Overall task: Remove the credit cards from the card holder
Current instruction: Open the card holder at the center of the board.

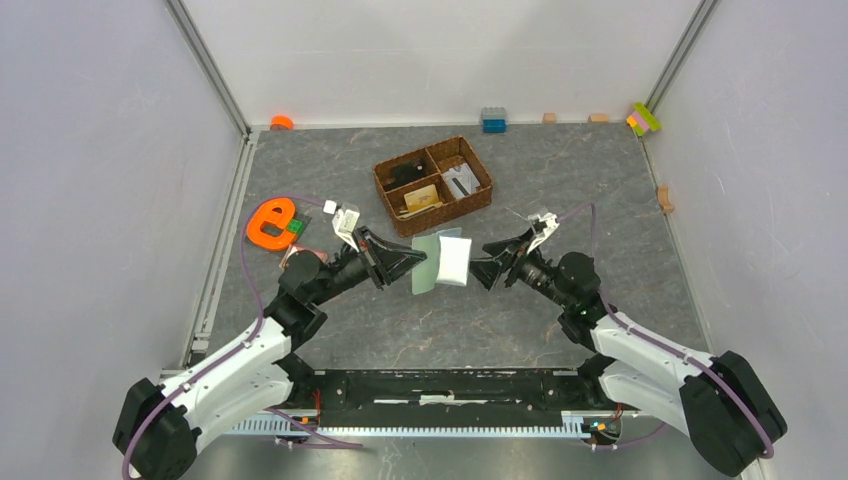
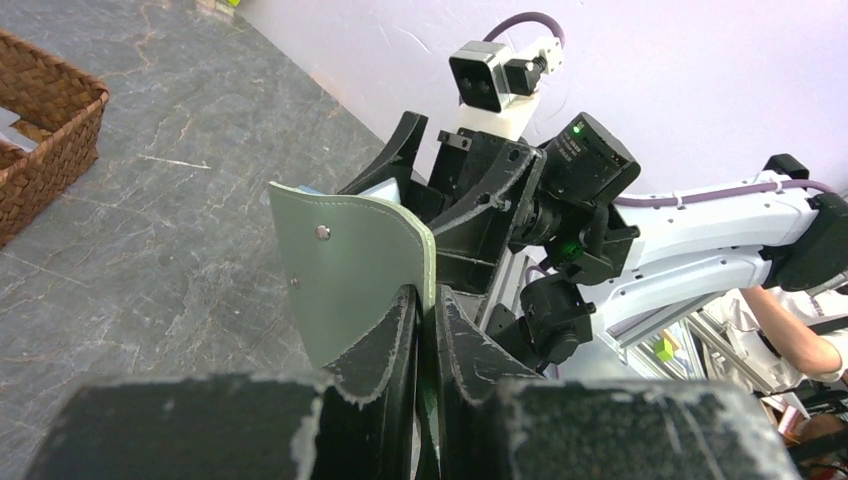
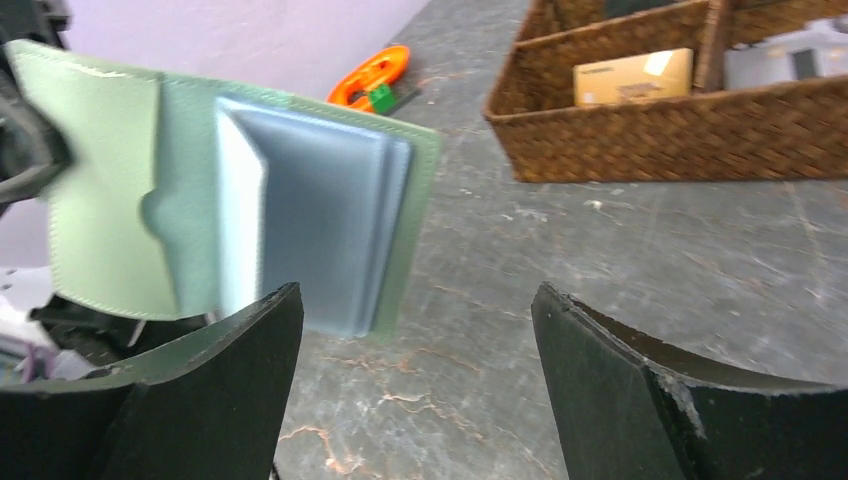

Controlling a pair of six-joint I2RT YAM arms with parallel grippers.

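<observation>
The sage-green card holder [image 1: 428, 266] is held open in the air above the table, its pale blue inner sleeves [image 3: 320, 220] facing my right gripper. My left gripper [image 1: 410, 263] is shut on the holder's green flap [image 2: 350, 260], pinched between its fingers [image 2: 400, 340]. My right gripper [image 1: 478, 270] is open and empty, its jaws wide apart just in front of the holder [image 3: 110, 180], not touching it. No card shows in the sleeves. A tan rectangular card [image 1: 422, 196] lies in a compartment of the wicker basket; it also shows in the right wrist view [image 3: 632, 77].
The brown wicker divided basket [image 1: 482, 172] stands behind the grippers. The orange letter-e shape [image 1: 270, 222] lies at the left. Small blocks [image 1: 493, 120] line the back wall, with coloured ones [image 1: 643, 118] at the right corner. Walls close in on both sides.
</observation>
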